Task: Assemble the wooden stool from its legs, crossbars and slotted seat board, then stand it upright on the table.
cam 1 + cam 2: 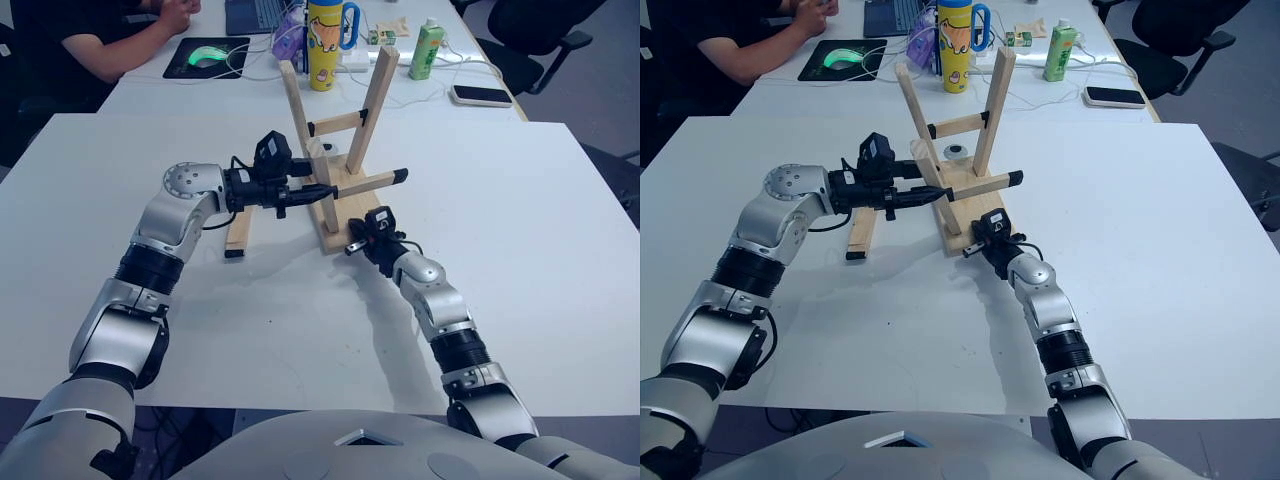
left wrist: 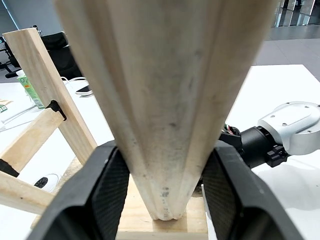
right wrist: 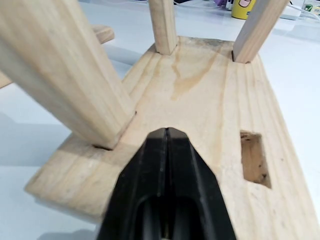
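While the seat board (image 3: 200, 95) lies flat mid-table (image 1: 520, 260) w/ three legs slotted in, the near leg (image 2: 165, 100) is clamped by the L gripper (image 1: 303, 193). The R gripper (image 3: 166, 132) is pinched empty over the board's near end, poss. touching it. A loose leg (image 1: 238, 230) is seen alongside.

Seat board (image 3: 200, 90): we find it flat on the table (image 1: 520, 280), centre.
Loose leg (image 1: 238, 232): on the table at the seat board's 9 o'clock.
Left gripper (image 1: 305, 192): 9 o'clock, clasping the near leg (image 2: 165, 100).
Right gripper (image 1: 352, 247): 5 o'clock, at the seat board's near end.
Cup (image 1: 322, 45): 12 o'clock, on the far desk (image 1: 200, 90).
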Robot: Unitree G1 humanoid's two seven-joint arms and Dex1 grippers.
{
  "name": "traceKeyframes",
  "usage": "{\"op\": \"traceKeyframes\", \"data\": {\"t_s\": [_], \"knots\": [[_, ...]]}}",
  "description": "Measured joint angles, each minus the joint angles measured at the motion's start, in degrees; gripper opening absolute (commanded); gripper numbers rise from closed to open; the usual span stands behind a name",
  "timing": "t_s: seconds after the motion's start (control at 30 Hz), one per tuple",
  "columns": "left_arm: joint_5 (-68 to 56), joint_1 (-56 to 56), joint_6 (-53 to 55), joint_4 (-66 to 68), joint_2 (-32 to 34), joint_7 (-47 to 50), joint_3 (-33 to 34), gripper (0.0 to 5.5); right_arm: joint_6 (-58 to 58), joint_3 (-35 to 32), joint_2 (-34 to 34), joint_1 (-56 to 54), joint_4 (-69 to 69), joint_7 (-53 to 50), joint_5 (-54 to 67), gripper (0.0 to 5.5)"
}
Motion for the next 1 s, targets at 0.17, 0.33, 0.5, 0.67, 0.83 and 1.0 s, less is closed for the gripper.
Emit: {"op": "traceKeyframes", "data": {"t_s": [0.17, 0.33, 0.5, 0.67, 0.83, 1.0], "knots": [[-0.02, 0.44, -0.52, -0.01, 0.00, 0.01, 0.47, 2.44, 0.68, 1.18, -0.32, -0.39, 0.34, 0.29, -0.67, 0.00], [5.80, 12.27, 5.65, 5.66, 0.75, 2.88, -0.29, 3.15, 1.44, 2.48, -0.88, -0.70, -0.74, 0.60, -0.90, 0.00], [5.59, 12.95, 6.28, -1.37, 1.82, 3.62, 5.83, 3.91, 1.72, 2.56, -1.54, -0.68, -0.92, 0.49, -0.86, 0.00], [3.36, 18.72, 8.52, -8.05, 3.75, 4.61, 11.99, 4.08, 1.78, 2.78, -1.50, -0.88, -0.89, 0.62, -0.84, 0.00], [-17.28, 17.19, 14.45, -22.26, 0.07, 12.42, 29.17, 3.23, 1.78, 2.60, -1.79, -0.74, -1.18, 0.68, -0.61, 0.00], [-36.55, -2.77, 19.17, -36.53, -7.21, 27.17, 33.70, 2.36, 1.76, 2.95, -1.73, -0.74, -1.21, 0.85, -0.55, 0.00]]}}
